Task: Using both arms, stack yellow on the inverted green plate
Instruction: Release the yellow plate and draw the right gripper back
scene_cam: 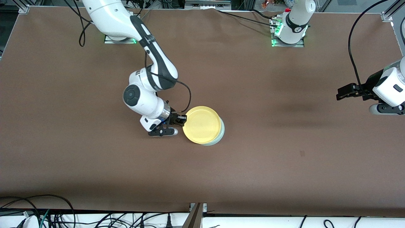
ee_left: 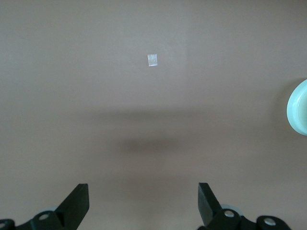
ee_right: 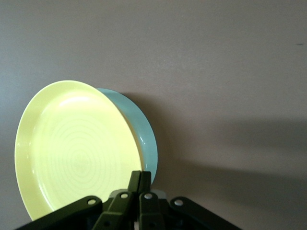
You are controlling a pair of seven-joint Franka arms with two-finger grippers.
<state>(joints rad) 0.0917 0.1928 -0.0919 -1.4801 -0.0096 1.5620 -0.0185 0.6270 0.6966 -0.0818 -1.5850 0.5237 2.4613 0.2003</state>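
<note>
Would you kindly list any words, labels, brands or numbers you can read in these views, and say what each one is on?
No text can be read in any view.
Yellow plate and green plate: no print.
Left arm's base: a small dark mark, too small to read.
Table: a small pale tag, blank as far as it shows.

green plate [scene_cam: 218, 136] mostly hidden under yellow plate [scene_cam: 202, 124]

Even, moderately bright overhead light on the matte brown tabletop [scene_cam: 253, 164], no glare; soft diffuse shadows lie under both arms and beside the yellow plate [ee_right: 72, 153]; front view sharp, wrist views slightly soft, faint vignetting.
</note>
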